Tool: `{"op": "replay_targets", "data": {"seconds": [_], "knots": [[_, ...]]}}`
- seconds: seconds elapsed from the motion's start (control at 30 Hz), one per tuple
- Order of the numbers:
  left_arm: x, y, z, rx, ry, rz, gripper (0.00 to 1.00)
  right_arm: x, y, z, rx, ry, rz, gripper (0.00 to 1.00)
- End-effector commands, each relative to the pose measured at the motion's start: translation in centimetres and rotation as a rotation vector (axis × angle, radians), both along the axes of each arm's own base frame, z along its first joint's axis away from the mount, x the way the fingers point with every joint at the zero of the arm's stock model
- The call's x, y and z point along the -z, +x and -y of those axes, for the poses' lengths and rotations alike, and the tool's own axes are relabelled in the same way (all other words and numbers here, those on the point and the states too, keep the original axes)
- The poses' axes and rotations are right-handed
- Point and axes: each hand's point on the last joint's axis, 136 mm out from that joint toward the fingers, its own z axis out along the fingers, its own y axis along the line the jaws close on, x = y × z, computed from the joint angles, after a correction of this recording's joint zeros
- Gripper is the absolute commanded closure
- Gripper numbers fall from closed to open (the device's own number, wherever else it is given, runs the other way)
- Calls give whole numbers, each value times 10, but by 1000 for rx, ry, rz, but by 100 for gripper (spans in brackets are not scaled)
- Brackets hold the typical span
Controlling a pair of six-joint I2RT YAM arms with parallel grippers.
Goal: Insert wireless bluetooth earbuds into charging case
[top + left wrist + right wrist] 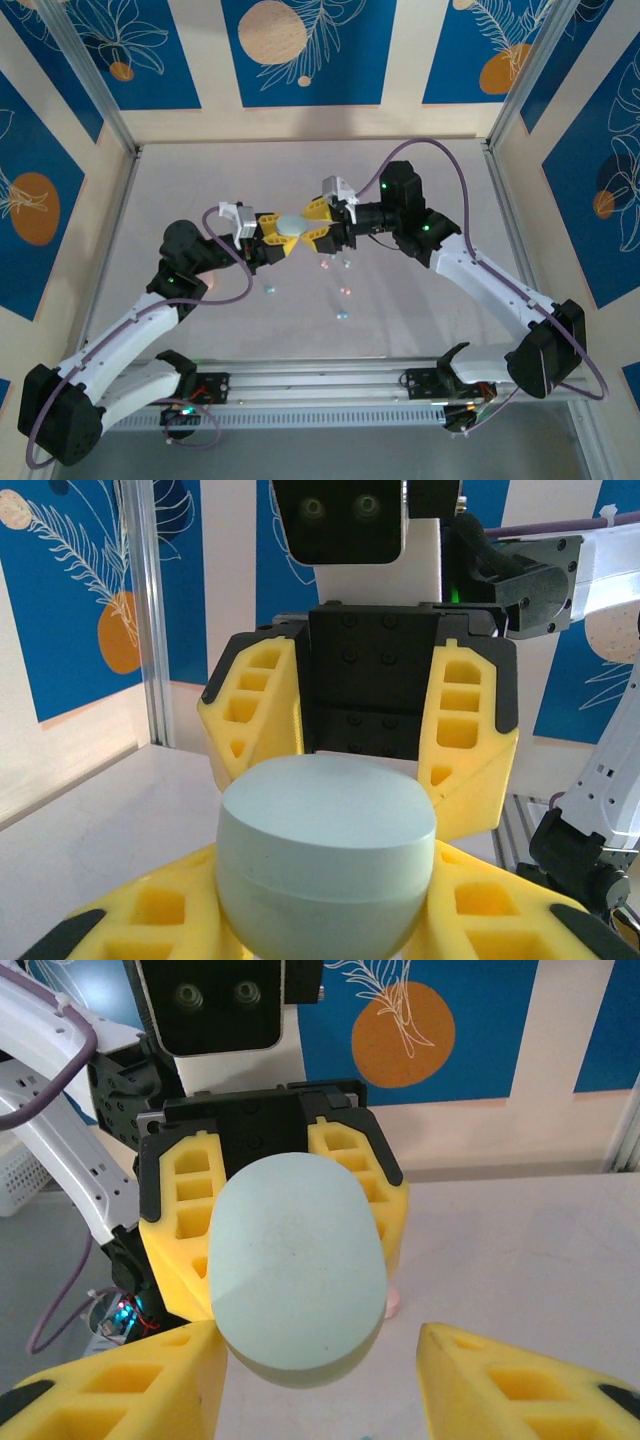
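We read this as a hand-to-hand regrasp of the charging case (293, 224), which hangs in the air over the middle of the bench (200, 190) between the two arms. The left end effector (278, 232) is clamped on the pale mint case: in its own wrist view the case sits wedged between its yellow fingers (150, 910), touching both. The right end effector (312, 227) stands partly open and grips nothing. In its wrist view one finger (520, 1380) is plainly apart from the case, while the other lies close against it, and we cannot tell whether it touches.

The case looks shut, with a seam running around its body. The earbuds (341, 314) lie loose on the bench below and slightly nearer the arm bases, small pastel beads well apart from each other and none of them in the case.

To do this step well, we would let the left grip carry the whole load and hold the case level. We would move the right fingers straight away, so the near one does not drag or twist it. If the lid is to be lifted next, we would bring the right fingertips back above the seam only. We would also bring the case down low over the bench, so that a slip costs little.
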Motion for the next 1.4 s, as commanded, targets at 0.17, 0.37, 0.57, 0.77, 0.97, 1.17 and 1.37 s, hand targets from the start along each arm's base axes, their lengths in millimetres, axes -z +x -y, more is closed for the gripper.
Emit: {"op": "replay_targets", "data": {"seconds": [0.17, 0.37, 0.57, 0.77, 0.97, 1.17, 1.37], "knots": [[-9, -10, 3, 50, 10, 49, 72, -17, 18, 3, 62, 24, -118, 41], [-9, -11, 4, 58, 4, 48, 72, -14, 33, -1, 122, -1, -192, 38], [-7, -6, 2, 27, -16, 30, 72, -15, 39, -2, 150, -12, -238, 36], [3, 9, -3, -56, -33, -18, 72, -29, 35, 5, 179, 2, -264, 33], [12, 19, -8, -121, -40, -49, 72, -38, 48, 33, 339, 37, -373, 30], [19, 23, -17, -195, -47, -57, 72, 22, 96, 88, 705, -33, -634, 45], [18, 18, -20, -196, -44, -54, 72, 132, 113, 112, 858, -300, -1001, 57]]}}
